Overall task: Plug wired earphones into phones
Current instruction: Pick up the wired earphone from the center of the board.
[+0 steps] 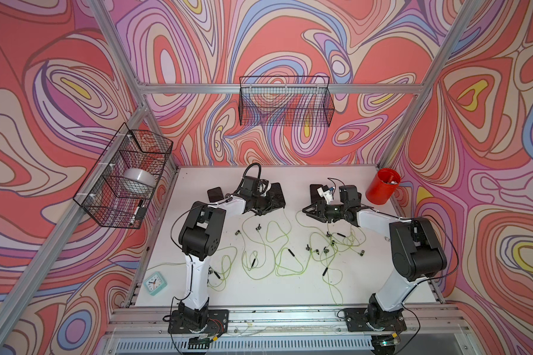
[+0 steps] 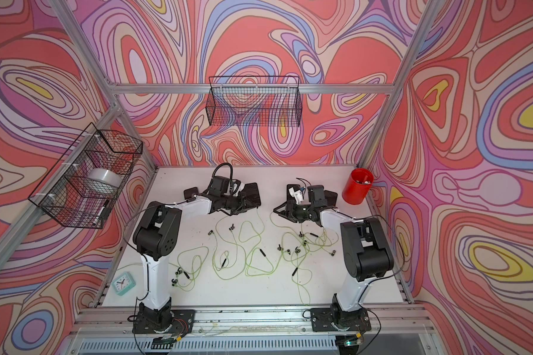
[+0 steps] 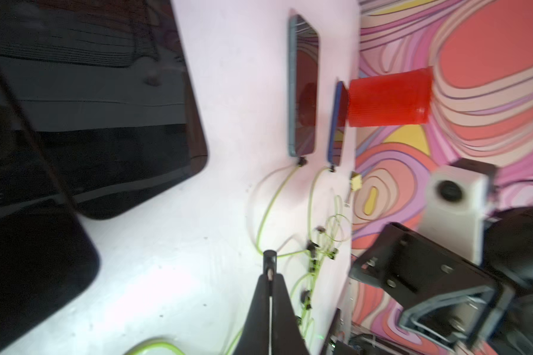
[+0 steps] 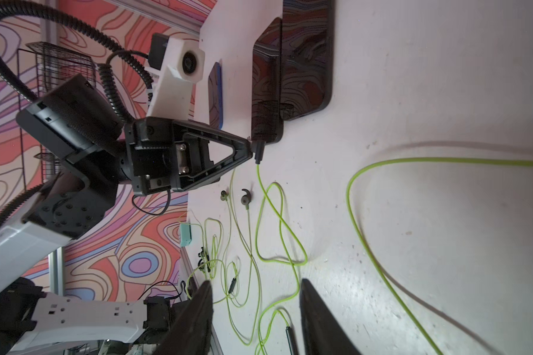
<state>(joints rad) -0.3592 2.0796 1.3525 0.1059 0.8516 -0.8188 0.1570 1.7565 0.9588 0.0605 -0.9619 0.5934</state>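
My left gripper (image 3: 270,276) is shut on the dark plug (image 3: 270,259) of one of the wired earphones (image 1: 277,246), whose yellow-green cables sprawl over the white table. In the right wrist view that plug (image 4: 259,152) hangs by the short end of a black phone (image 4: 266,92), held by the left gripper (image 4: 250,147); in the left wrist view it is over bare table. Two phones (image 3: 303,86) (image 3: 339,123) further right each have a plug at their end. My right gripper (image 4: 256,282) stands open above loose cable, holding nothing. In both top views the grippers (image 1: 282,204) (image 2: 274,210) face each other.
A red cup (image 1: 382,190) stands at the back right corner. A mint alarm clock (image 1: 155,283) sits at the front left edge. Wire baskets hang on the left wall (image 1: 123,178) and the back wall (image 1: 285,104). More earbuds and inline remotes lie mid-table.
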